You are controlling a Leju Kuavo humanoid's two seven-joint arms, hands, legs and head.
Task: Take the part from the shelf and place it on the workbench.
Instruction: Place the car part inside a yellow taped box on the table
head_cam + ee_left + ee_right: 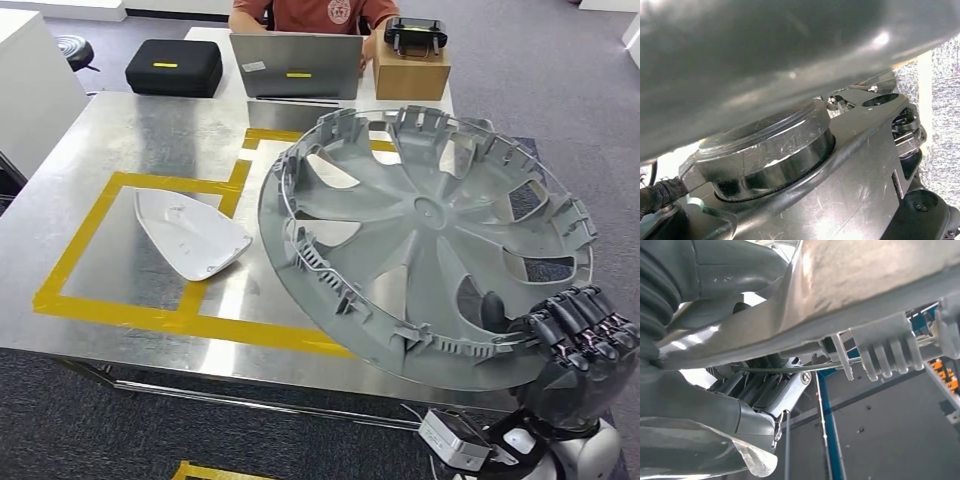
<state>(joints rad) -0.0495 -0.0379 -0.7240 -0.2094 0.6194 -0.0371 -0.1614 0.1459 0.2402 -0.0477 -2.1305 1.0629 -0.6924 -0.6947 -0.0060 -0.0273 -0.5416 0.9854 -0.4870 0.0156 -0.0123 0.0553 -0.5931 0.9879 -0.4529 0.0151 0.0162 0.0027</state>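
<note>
The right robot hand (577, 335) grips the rim of the grey wheel cover (423, 235), held tilted above the steel worktop (151, 140) beside a white part (189, 233).

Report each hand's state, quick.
Left hand: cannot be told.
Right hand: gripping the rim of the large grey plastic wheel cover.

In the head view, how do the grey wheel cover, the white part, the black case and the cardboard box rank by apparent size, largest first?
1. Wheel cover, though nearest the camera.
2. White part.
3. Black case.
4. Cardboard box.
The case and box lie farther away and look close in size, so their order is unsure.
</note>
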